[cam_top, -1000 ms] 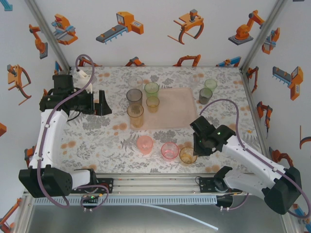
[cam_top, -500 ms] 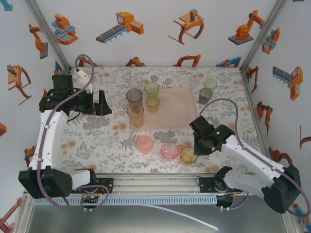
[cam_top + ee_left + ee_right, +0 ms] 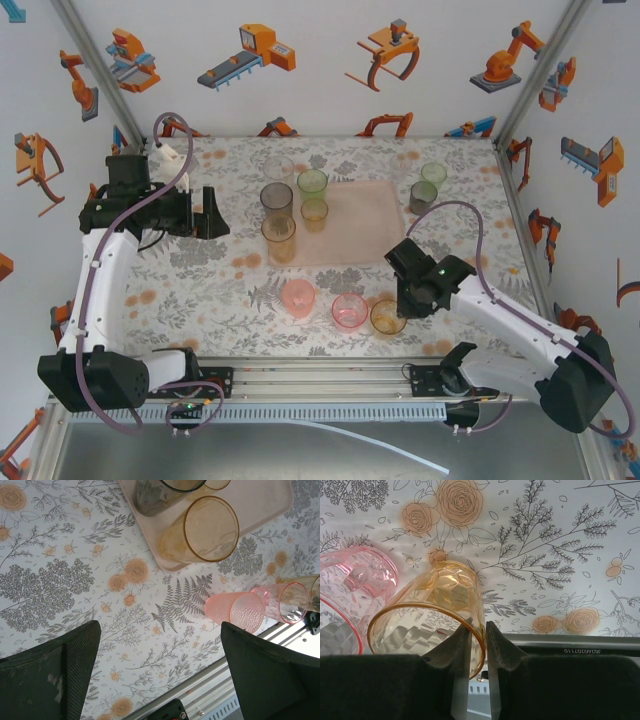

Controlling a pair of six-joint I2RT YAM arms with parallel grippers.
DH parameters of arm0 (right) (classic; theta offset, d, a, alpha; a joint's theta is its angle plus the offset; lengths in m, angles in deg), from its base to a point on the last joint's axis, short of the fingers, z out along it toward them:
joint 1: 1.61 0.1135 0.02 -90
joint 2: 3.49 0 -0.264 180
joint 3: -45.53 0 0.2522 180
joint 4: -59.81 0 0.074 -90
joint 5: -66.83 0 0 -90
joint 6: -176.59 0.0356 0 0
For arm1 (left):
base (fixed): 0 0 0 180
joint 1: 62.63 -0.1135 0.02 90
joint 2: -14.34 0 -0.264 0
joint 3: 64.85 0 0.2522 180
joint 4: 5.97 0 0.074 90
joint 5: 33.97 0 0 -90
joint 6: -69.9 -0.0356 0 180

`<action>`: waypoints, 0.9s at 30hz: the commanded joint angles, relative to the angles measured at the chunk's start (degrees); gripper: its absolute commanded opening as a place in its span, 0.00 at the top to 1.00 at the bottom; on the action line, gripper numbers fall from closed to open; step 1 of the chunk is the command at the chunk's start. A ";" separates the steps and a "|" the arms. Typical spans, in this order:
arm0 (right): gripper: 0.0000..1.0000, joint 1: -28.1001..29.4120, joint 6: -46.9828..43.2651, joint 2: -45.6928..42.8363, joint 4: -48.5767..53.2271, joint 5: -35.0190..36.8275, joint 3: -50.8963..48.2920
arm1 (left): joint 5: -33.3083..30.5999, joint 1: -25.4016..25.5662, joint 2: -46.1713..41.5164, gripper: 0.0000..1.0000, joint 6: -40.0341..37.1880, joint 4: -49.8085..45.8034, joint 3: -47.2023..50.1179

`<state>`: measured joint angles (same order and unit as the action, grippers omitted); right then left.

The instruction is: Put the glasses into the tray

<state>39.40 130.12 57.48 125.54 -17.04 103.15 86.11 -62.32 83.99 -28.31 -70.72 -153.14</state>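
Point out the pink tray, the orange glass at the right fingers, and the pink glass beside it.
Pale pink rectangular plastic tray (image 3: 362, 232): top view, bare floor.
Short orange faceted plastic tumbler (image 3: 440, 597): right wrist view, side wall.
Pink faceted plastic tumbler (image 3: 355, 589): right wrist view, side wall.

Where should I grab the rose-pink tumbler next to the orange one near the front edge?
Pinch the rose-pink tumbler by its rim wall, one tool finger inside and one outside, coming down from above at its near or far side. It stands upright with its mouth open, and the orange tumbler sits close on its right, so a sideways approach looks cramped.
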 commanded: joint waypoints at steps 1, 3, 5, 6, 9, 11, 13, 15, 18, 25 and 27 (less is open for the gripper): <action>0.82 0.38 0.77 -0.58 0.73 2.30 -0.26 | 1.46 -0.32 -1.27 0.03 0.50 0.19 0.44; 0.84 0.38 0.77 -1.03 0.95 2.35 -0.26 | 1.47 -0.32 -1.36 0.03 0.55 0.18 0.45; 0.86 0.45 0.94 -1.59 1.36 2.63 -0.26 | 1.55 -0.31 -1.44 0.03 0.52 0.19 0.39; 0.88 0.48 0.98 -1.85 1.40 2.74 -0.34 | 1.55 -0.31 -1.46 0.03 0.49 0.19 0.34; 0.92 0.47 1.20 -2.67 1.80 3.01 -0.35 | 1.55 -0.29 -1.51 0.03 0.62 0.18 0.29; 0.93 0.47 1.30 -3.17 2.03 3.32 -0.35 | 1.55 -0.30 -1.58 0.03 0.57 0.18 0.29; 0.94 0.48 1.55 -3.61 2.30 3.58 -0.26 | 1.55 -0.32 -1.62 0.03 0.61 0.18 0.29; 0.95 0.48 1.82 -4.06 2.57 4.01 -0.09 | 1.55 -0.32 -1.79 0.03 0.72 0.14 0.26; 0.95 0.47 2.13 -4.53 3.64 4.94 0.73 | 1.55 -0.32 -1.84 0.03 0.75 0.18 0.28; 0.95 0.47 1.59 -3.16 5.67 6.67 5.57 | 1.64 -0.32 -2.38 0.03 0.50 0.51 0.64; 0.95 0.47 0.74 -1.33 7.07 8.22 8.73 | 1.81 -0.32 -2.43 0.03 0.46 0.46 0.61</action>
<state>39.42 130.93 54.75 130.87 -12.12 106.86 86.11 -62.32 83.18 -28.31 -70.69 -153.07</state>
